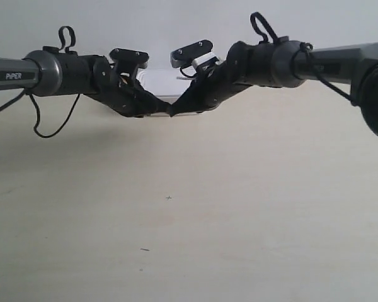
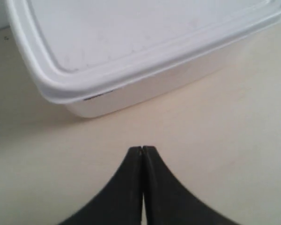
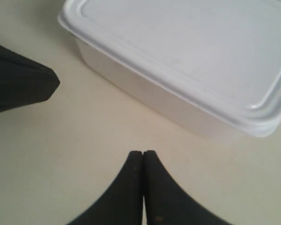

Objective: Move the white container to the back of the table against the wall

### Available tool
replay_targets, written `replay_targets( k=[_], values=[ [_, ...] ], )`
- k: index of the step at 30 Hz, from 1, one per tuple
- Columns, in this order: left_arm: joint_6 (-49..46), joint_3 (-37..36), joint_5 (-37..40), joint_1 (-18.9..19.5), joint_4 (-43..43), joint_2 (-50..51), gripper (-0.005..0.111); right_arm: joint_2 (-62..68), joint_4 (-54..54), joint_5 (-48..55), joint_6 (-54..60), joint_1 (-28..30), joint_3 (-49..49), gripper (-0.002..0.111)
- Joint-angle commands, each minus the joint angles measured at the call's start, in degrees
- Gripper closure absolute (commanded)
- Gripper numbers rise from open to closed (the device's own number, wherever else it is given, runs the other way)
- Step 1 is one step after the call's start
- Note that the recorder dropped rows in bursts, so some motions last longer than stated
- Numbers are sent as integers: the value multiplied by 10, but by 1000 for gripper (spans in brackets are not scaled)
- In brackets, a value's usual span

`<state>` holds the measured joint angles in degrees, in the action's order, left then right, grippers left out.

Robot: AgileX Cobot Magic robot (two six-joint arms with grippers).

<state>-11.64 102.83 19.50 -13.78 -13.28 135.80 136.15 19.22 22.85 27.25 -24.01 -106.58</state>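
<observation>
- The counter [image 1: 189, 239], pale with a few dark specks, is seen nearest the camera.
- The arm at the exterior view's left [image 1: 63, 72] is stretched inward, low over the counter.
- The left gripper [image 2: 143, 149] is shown with its jaws pressed together and nothing held. It is kept just apart from the container [image 2: 145, 42].
- The container [image 1: 156, 82], lid on, is set on the counter at the back, near the wall [image 1: 176, 25]. Whether the wall is touched cannot be told.
- The two arms' tips are brought together just in front of the container.
- The arm at the exterior view's right [image 1: 283, 63] is angled inward likewise.
- The right gripper [image 3: 143, 152] is also shown with jaws closed on nothing, near the container [image 3: 192, 61] but not touching it. A black tip [image 3: 28, 84] is seen beside it.
</observation>
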Motion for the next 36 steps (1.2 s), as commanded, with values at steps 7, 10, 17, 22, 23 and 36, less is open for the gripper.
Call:
replay_targets(
  k=[7, 10, 17, 22, 23, 36],
  values=[
    [-4, -300, -139, -1, 16, -244, 107, -189, -149, 113, -143, 0, 91, 108],
    [1, -396, -195, -7, 13, -337, 107, -282, -147, 86, -152, -9, 185, 108],
    [16, -638, -338, -87, -12, -592, 107, -558, -147, -55, -201, -67, 449, 108],
    [17, -789, -374, -195, -32, -808, 107, -796, -147, -133, -255, -135, 639, 108],
    [17, -806, -374, -208, -36, -838, 107, -835, -147, -135, -263, -141, 665, 108],
    [12, -872, -389, -235, -62, -1032, 107, -988, -137, -282, -273, -146, 775, 108]
  ],
)
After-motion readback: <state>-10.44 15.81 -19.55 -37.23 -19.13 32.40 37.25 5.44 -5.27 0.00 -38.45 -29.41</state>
